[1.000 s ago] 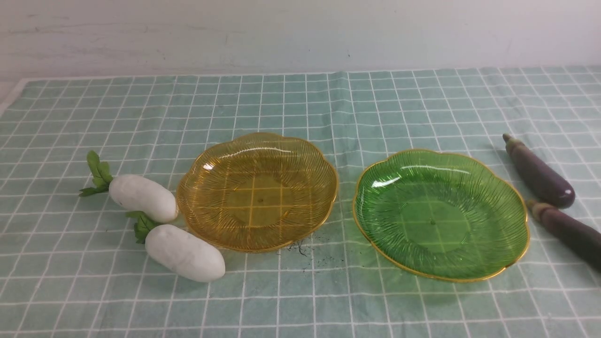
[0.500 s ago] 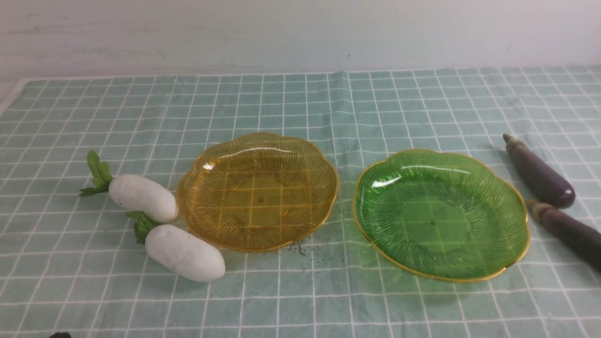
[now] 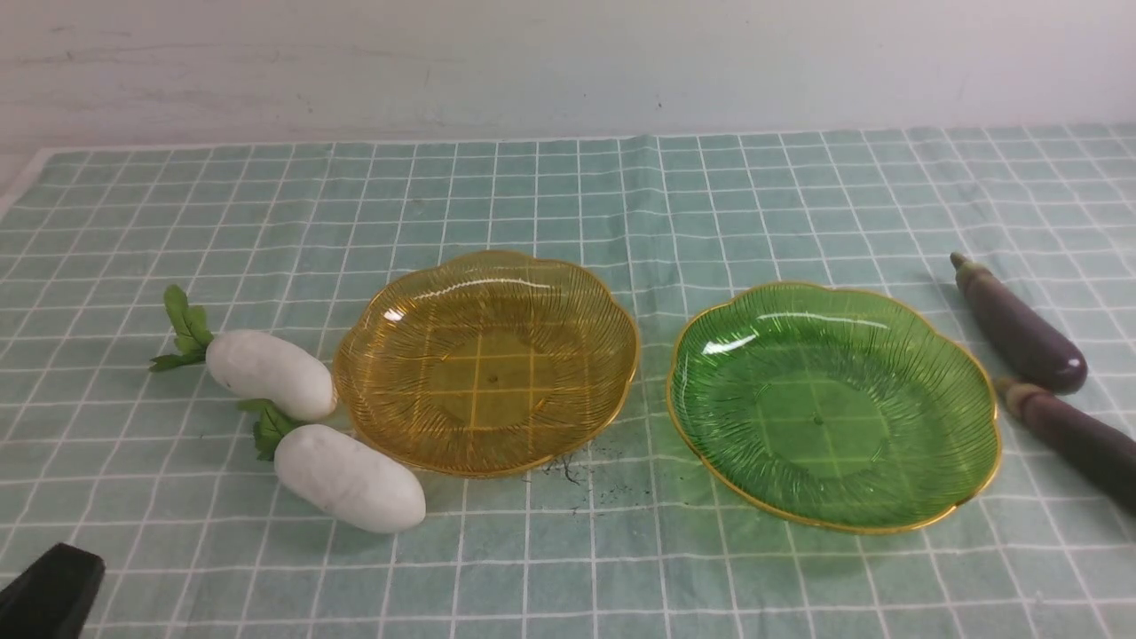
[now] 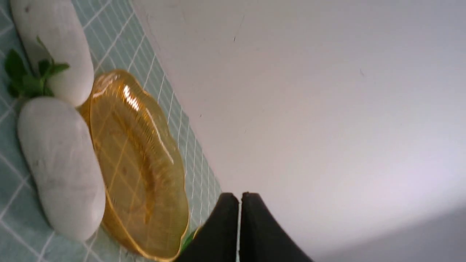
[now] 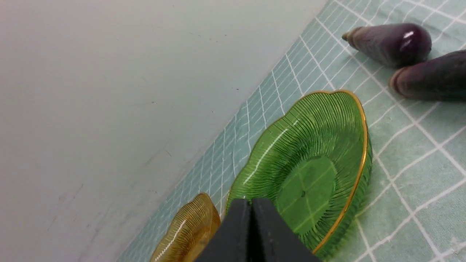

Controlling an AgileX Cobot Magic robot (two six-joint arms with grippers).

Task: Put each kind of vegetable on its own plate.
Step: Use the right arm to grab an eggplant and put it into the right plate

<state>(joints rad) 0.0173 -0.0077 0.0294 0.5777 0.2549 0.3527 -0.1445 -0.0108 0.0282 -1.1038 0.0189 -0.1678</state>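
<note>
Both sets of jaws were closed w/ nothing in them: L jaws pressed tip to tip in the left wrist view, R jaws the same in the right wrist view. Only a corner of the L arm showed in front view, low and well apart from the veg.

Nothing plated yet. The far radish and near radish lay on the desk, left of the amber plate. Both seemed to touch its rim, and the near one's leaves lay against the far one. The far eggplant and near eggplant lay right of the green plate. The near one's stem cap was just beside the rim, and its body ran off frame.

Handling, as a judgement:
- Radishes: plump, matte, prob. stiff and light. They're round, so apt to roll. Best hold is across the short axis at mid-body. Leaves look flimsy, not a grip pt.
- Eggplants: glossy, so prob. slippery, and slender and tapered. Take them across the thickest stretch, not near the narrow stem end, or they could squirt out.
- Plates: look thin and light, likely to slide if nudged. W/ the radishes against the amber rim, a jaw going down on the plate side could shove it, so a top-down approach w/ the jaws straddling the far side looked safer.
</note>
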